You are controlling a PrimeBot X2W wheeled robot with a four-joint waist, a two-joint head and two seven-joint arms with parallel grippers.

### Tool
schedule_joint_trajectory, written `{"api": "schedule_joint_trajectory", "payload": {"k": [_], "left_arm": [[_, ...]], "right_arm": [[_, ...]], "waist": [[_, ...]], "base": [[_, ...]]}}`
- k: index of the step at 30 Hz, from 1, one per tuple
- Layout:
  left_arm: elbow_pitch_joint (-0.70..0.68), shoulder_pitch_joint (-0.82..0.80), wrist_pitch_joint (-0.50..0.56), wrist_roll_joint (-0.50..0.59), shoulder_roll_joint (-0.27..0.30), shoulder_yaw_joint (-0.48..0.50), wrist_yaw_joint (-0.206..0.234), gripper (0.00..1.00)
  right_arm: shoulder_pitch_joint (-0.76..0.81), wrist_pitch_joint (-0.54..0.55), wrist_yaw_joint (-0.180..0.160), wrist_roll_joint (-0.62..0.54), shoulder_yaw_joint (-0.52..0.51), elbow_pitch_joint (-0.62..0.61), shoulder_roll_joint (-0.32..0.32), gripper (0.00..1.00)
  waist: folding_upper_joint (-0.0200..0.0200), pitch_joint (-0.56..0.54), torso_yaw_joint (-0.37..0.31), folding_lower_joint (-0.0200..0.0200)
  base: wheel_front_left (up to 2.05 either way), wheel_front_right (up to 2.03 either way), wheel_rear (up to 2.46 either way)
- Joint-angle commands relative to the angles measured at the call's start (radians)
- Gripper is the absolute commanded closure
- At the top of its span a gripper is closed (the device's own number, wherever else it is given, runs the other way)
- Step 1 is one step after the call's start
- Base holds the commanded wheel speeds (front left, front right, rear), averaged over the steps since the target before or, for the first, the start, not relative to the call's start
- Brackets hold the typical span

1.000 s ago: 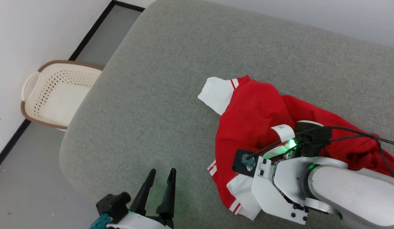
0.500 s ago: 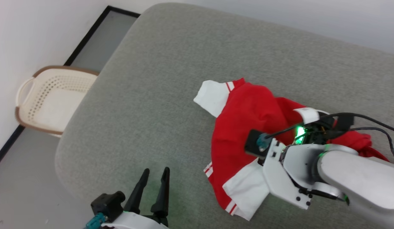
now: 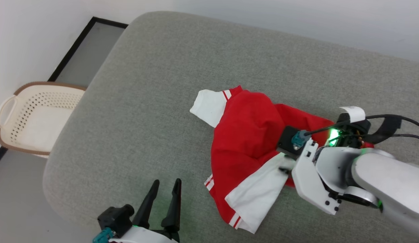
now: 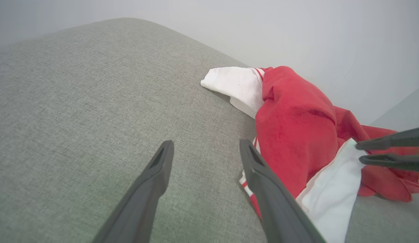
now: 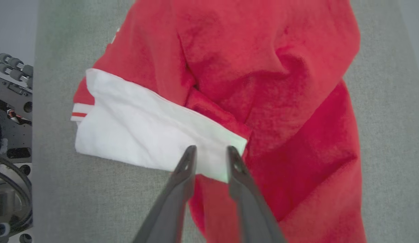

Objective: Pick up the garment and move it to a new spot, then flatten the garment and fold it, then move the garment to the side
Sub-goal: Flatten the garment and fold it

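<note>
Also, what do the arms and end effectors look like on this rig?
Left end effector and right end effector: two long, dark, tapering fingers each. The right forearm is a pale grey-white shell with a white bracket, black cables, a green light and a white tag. Each wrist has a black block with a teal connector.

Grey fabric cushion (image 3: 162,84) — crumpled red-and-white garment (image 3: 250,135) on its right half

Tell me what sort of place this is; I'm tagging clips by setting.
Likely a home-style room set up for laundry folding: a red-and-white garment lies on a grey upholstered cushion, with a cream perforated laundry basket on the floor beside it.
</note>
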Motion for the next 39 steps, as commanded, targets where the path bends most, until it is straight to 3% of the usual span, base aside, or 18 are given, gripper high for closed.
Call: {"api": "schedule_joint_trajectory", "payload": {"k": [1,16,25,26,27,28,29,39], "left_arm": [[-0.002,-0.001,0.000,-0.003,0.000,-0.003,0.001,0.00],[0.008,-0.002,0.000,-0.043,0.000,-0.041,0.001,0.00],[0.003,-0.007,0.000,-0.056,0.000,-0.033,0.001,0.00],[0.003,-0.008,0.000,-0.057,0.000,-0.032,0.001,0.00],[0.003,-0.009,0.000,-0.058,0.000,-0.031,0.001,0.00],[0.003,-0.010,0.000,-0.058,0.000,-0.031,0.001,0.00],[0.004,-0.011,0.000,-0.058,0.000,-0.030,0.001,0.00],[0.013,-0.023,0.000,-0.056,0.000,-0.026,0.000,0.00]], "right_arm": [[0.004,-0.005,-0.001,-0.003,-0.004,0.002,0.011,0.00],[0.025,0.046,-0.001,-0.050,0.017,0.072,0.069,0.00],[0.051,0.102,-0.001,-0.081,0.017,0.046,0.062,0.00],[0.052,0.104,-0.001,-0.080,0.017,0.044,0.062,0.12],[0.053,0.105,-0.001,-0.081,0.017,0.042,0.062,0.52],[0.054,0.106,-0.001,-0.081,0.017,0.041,0.061,0.69],[0.053,0.105,-0.001,-0.080,0.017,0.039,0.061,1.00],[0.029,0.049,-0.001,-0.055,0.017,0.054,0.047,1.00]], "waist": [[0.0000,0.005,0.007,-0.0001],[0.0000,0.028,0.073,-0.0001],[0.0000,0.047,0.077,-0.0001],[0.0000,0.048,0.077,-0.0001],[0.0000,0.049,0.078,-0.0001],[0.0000,0.049,0.078,-0.0001],[0.0000,0.050,0.078,-0.0001],[0.0000,0.053,0.071,-0.0001]], "base": [[0.00,0.00,0.00],[0.00,0.00,0.00],[0.00,0.00,0.00],[0.00,0.00,0.00],[0.00,0.00,0.00],[0.00,0.00,0.00],[0.00,0.00,0.00],[0.00,0.00,0.00]]}}
